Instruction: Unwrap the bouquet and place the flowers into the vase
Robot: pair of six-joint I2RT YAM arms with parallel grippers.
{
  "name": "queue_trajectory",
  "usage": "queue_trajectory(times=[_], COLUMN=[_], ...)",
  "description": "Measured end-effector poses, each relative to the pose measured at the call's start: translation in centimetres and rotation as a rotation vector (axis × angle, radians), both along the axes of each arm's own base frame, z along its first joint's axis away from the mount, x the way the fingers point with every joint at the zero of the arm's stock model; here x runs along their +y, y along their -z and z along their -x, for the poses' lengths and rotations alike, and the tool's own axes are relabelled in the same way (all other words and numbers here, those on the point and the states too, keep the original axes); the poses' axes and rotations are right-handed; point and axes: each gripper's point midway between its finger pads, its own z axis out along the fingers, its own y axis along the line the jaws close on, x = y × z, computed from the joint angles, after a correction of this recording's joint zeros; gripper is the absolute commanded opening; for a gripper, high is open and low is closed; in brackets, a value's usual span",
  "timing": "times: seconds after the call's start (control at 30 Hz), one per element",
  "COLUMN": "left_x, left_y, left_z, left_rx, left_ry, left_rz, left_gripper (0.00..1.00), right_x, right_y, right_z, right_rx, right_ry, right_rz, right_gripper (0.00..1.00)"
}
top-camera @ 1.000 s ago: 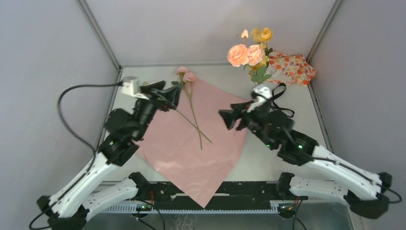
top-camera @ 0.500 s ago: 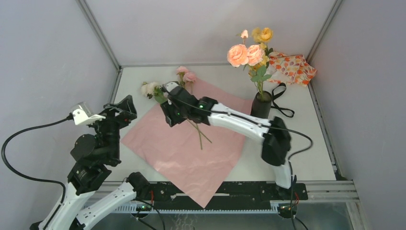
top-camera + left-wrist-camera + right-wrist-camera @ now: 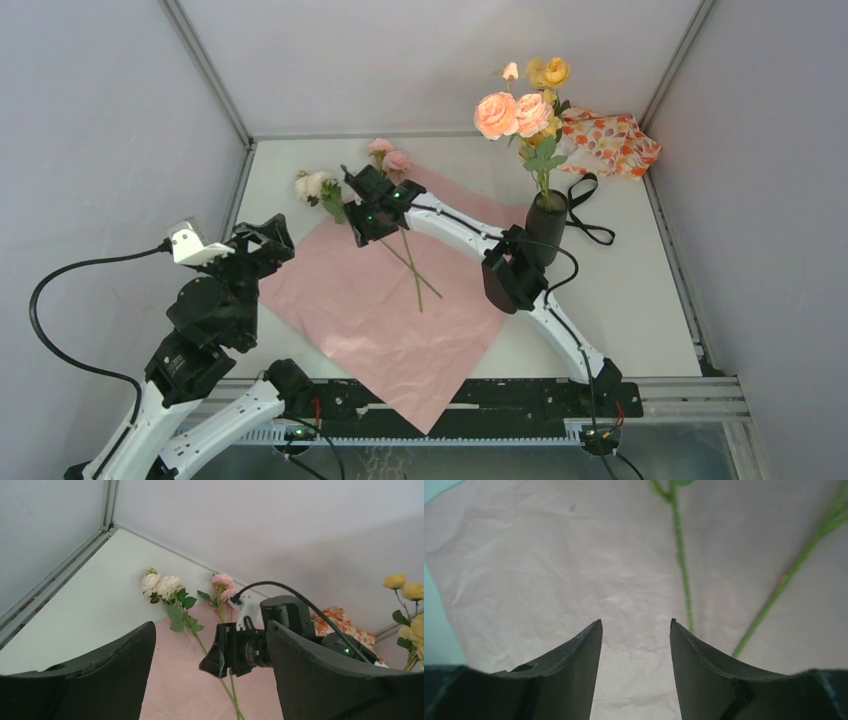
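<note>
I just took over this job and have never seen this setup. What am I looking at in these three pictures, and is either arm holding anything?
Two robot arms are bolted at the near edge of a white table. One picture looks down from above and behind them; the other two come from a camera on each wrist. The left end effector is open and empty, off to the side. The right end effector is open too, hovering over the pink paper sheet. Pink and cream roses on thin green stems lie crossed on the sheet; the cream blooms lie at its edge. The small black vase already holds peach and yellow roses.
</note>
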Motion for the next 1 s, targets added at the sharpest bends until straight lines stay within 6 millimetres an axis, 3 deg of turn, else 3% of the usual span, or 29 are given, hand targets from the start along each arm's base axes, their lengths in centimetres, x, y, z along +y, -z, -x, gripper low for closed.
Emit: queue_trajectory(times=[0.2,0.33,0.6,0.7,1.0], left_x=[-0.1,-0.1,-0.4,-0.6,-0.7], left_y=[0.7,0.7,0.9,1.1,1.3], left_z=[-0.1,-0.1,-0.4,-0.6,-0.7], left_rx=[0.017,0.017,0.03,0.039,0.046], left_ry=[0.0,0.0,0.0,0.001,0.0], left_rz=[-0.011,-0.011,-0.023,-0.031,-0.037], left_gripper=[0.86,0.87,0.87,0.87,0.87], right_x=[-2.0,-2.1,-2.2,-2.4,-2.5], right_y=[0.3,0.5,4.4,5.7,5.7], right_z=[-2.9,-3.3,-3.1,-3.0,-3.7], right_rx=[-0.018,-0.04,-0.025,-0.016,-0.055], right_ry=[0.048,0.043,0.014,0.006,0.001], right_rz=[0.008,0.02,0.086,0.107,0.12], right_gripper=[0.63,0.63,0.61,0.58,0.37])
